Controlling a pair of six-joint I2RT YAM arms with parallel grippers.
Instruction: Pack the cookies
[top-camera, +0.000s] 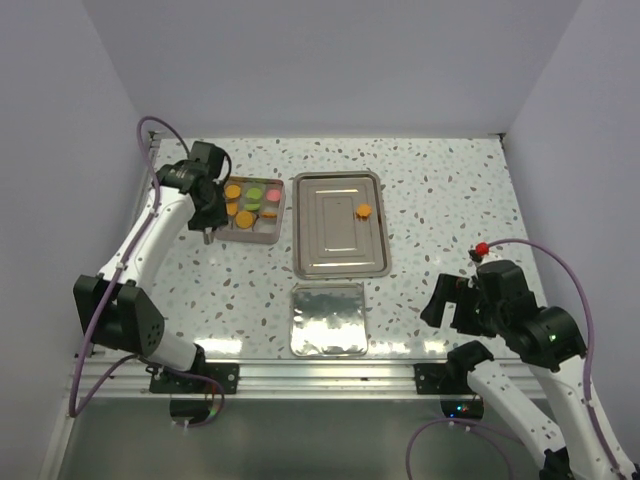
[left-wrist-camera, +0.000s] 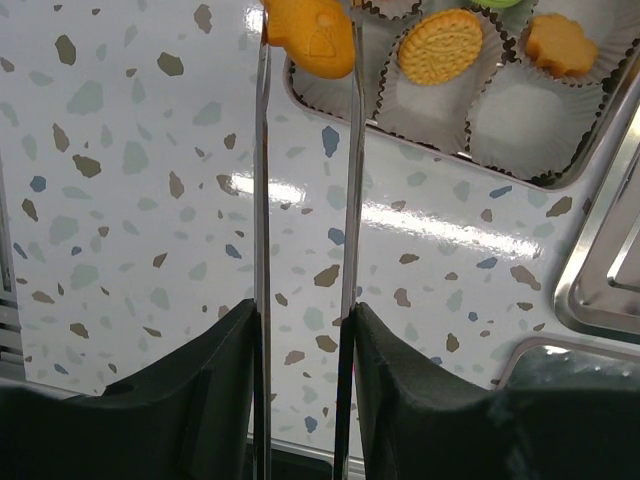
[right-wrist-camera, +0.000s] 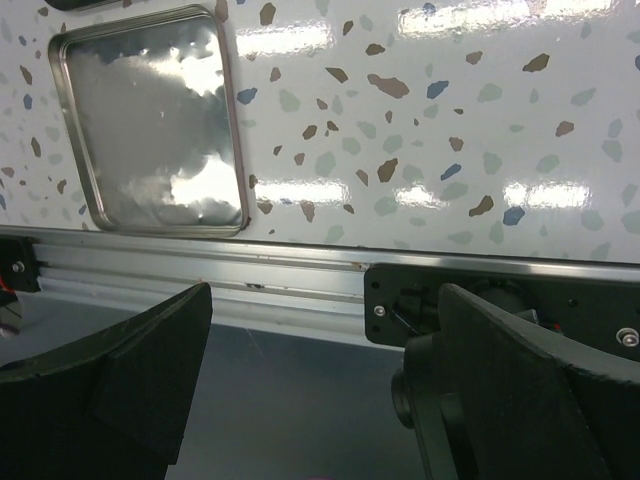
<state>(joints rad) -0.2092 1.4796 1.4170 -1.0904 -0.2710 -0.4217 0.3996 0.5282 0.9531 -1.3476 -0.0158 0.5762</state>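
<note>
Several cookies, orange, green and pink, lie in paper cups in a small metal box (top-camera: 252, 209) at the back left. One orange cookie (top-camera: 365, 211) rests on the steel tray (top-camera: 339, 225). My left gripper (top-camera: 207, 218) hangs just left of the box. In the left wrist view the left gripper (left-wrist-camera: 305, 310) is shut on thin metal tongs (left-wrist-camera: 262, 200). The tong tips pinch an orange cookie (left-wrist-camera: 308, 35) over the box's near corner. A round cookie (left-wrist-camera: 440, 45) and a flower-shaped one (left-wrist-camera: 560, 42) sit in cups beyond. My right gripper (top-camera: 455, 300) (right-wrist-camera: 325, 300) is open and holds nothing, raised at the table's front right.
A shiny square lid (top-camera: 328, 320) (right-wrist-camera: 150, 120) lies at the front edge, below the tray. An empty paper cup (left-wrist-camera: 525, 120) sits in the box's near row. The aluminium rail (right-wrist-camera: 250, 275) runs along the table front under the right gripper.
</note>
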